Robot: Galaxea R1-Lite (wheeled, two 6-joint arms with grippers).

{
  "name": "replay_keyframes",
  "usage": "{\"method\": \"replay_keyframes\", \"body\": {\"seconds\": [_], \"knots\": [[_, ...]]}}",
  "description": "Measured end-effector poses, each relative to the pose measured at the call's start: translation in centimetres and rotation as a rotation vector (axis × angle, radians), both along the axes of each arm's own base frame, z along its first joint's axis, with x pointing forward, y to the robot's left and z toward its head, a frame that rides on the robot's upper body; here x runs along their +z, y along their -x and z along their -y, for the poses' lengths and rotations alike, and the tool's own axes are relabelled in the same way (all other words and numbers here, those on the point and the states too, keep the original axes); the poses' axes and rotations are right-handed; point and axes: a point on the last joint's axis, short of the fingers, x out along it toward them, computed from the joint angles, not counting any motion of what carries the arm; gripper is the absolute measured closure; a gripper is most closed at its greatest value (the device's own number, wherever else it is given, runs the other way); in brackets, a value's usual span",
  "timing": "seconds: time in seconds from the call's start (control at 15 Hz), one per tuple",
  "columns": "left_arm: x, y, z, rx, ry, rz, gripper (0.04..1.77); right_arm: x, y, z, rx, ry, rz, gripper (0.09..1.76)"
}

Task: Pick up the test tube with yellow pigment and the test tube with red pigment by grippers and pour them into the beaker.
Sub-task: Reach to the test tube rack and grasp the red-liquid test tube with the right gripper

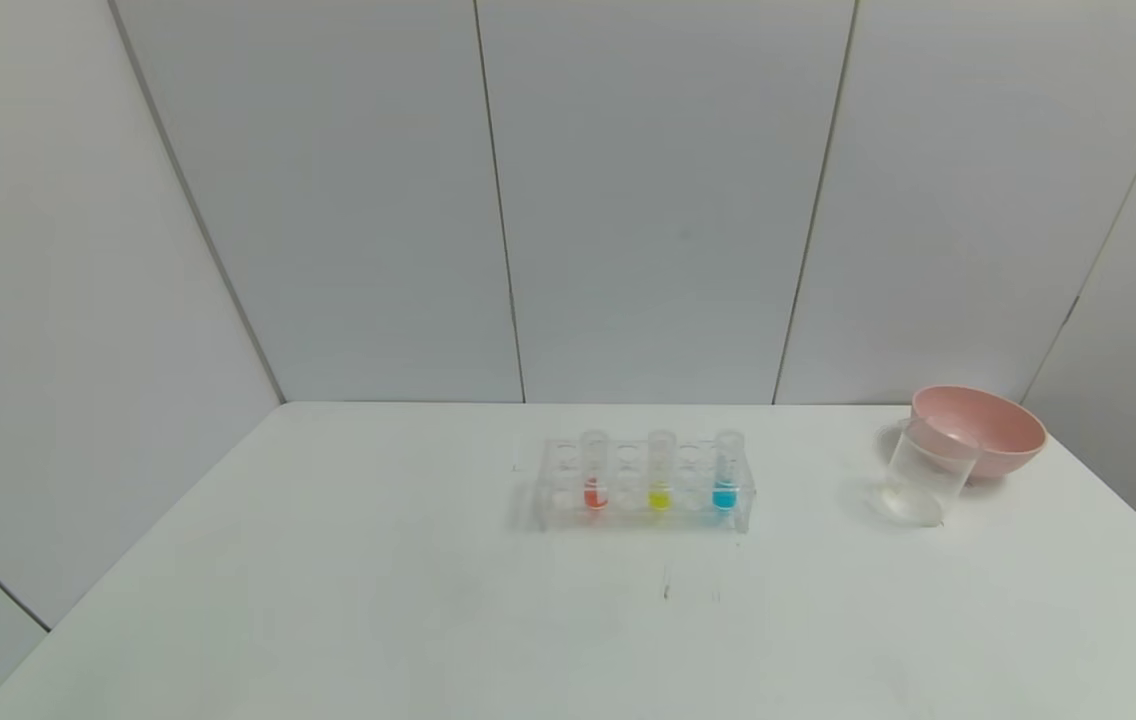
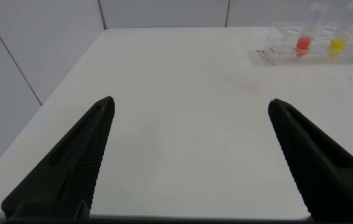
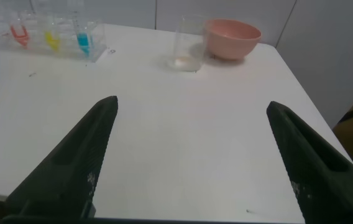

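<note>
Over table point(image 1: 328, 600), both grippers' fingers point(image 2: 71, 162) wide, empty

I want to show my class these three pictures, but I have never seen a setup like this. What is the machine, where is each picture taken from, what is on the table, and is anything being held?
This is a robot with two arms, each ending in a gripper. The wide picture comes from a camera on its head, looking down at a white table. The other two come from cameras on its wrists, so the dark wedges at their edges are each gripper's own jaws.

On the table stands a clear rack with three tubes upright in it: red liquid, yellow liquid and blue liquid. On the robot's right, a clear beaker stands just in front of a pink bowl.

Nothing is held. The left gripper and the right gripper both hang above bare table with jaws wide apart.
</note>
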Motion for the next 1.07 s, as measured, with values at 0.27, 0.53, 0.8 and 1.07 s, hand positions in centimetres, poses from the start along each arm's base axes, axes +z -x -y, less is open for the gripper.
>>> {"method": "replay_keyframes", "body": {"seconds": [0.27,0.53,0.8,1.07], "knots": [[0.0,0.0,0.0,0.000,0.000,0.000,0.05,4.0,0.6,-0.1,0.025,0.011,0.056,0.14],[0.0,0.0,0.0,0.000,0.000,0.000,0.05,10.7,-0.4,-0.1,0.029,-0.038,0.069,0.14],[0.0,0.0,0.0,0.000,0.000,0.000,0.05,17.2,-3.9,-0.1,0.035,-0.135,0.052,0.14],[0.0,0.0,0.0,0.000,0.000,0.000,0.05,20.9,-10.4,-0.3,0.066,-0.176,0.019,0.14]]}}
